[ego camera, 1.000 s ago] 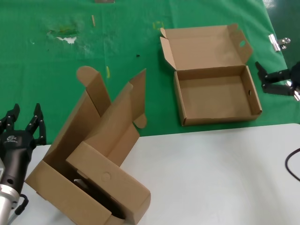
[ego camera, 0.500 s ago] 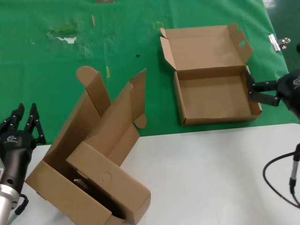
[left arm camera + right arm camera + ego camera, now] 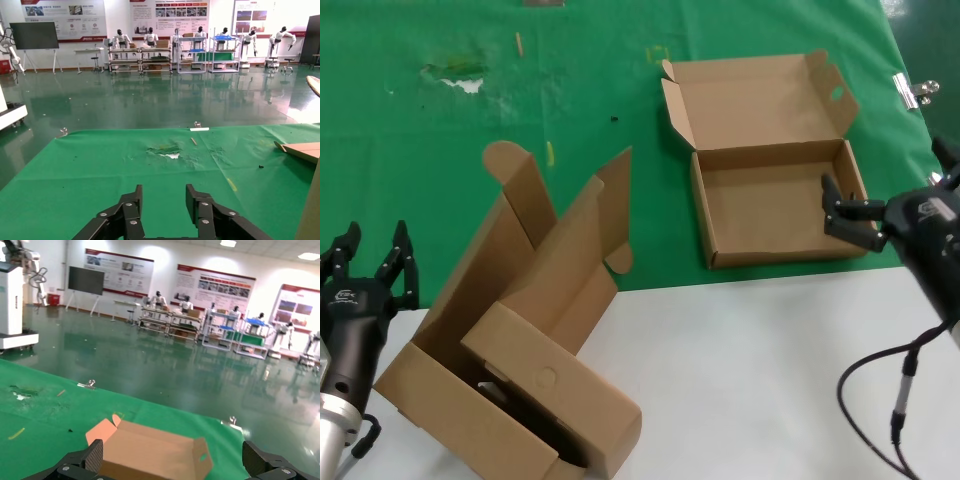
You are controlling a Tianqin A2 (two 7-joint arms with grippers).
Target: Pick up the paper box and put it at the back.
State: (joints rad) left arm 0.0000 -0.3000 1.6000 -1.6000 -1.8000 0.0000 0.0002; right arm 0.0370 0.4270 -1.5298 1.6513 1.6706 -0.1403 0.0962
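Reaching over box (image 3: 775, 200) right wall, right claw (image 3: 847, 213) spread wide, grasping nothing — one finger (image 3: 832, 192) inside tray. Box lies open on cloth (image 3: 440, 130), beyond white bench (image 3: 760, 370). Right wrist view shows lid (image 3: 150, 447) between fingers. Left claw (image 3: 368, 265) released, idle beside other box (image 3: 520, 340) — its wrist view shows cloth and the room beyond.

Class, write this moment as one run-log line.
right gripper: open, at right wall of shallow brown cardboard paper box | box: lid open, on green cloth sheet, ungrasped | left gripper: open, idle near-left
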